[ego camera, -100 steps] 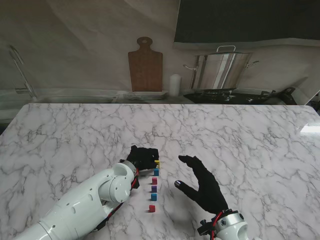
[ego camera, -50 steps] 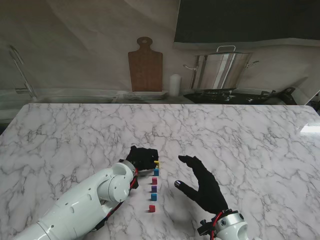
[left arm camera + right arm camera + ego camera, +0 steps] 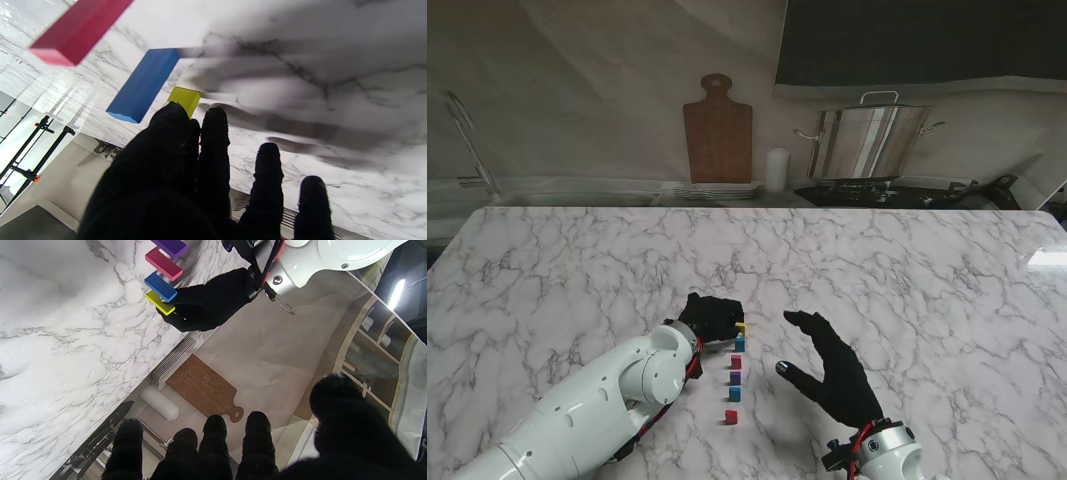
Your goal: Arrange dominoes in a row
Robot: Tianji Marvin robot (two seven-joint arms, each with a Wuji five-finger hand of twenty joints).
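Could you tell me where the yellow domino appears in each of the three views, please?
Stand view: yellow domino at the row's far end, at the left hand.
Left wrist view, just past the fingertips.
Right wrist view, against that hand.
Shared landmark: the neighbouring blue domino.

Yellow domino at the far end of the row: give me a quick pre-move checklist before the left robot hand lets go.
1. Yellow domino in line with the row: ok, it sits just past the blue domino.
2. Standing apart from its blue neighbour: ok.
3. Left robot hand grip: fingers at the yellow piece; contact cannot tell.
4. Right robot hand away from the row: ok, open, to the right.
5. Other dominoes upright: ok.
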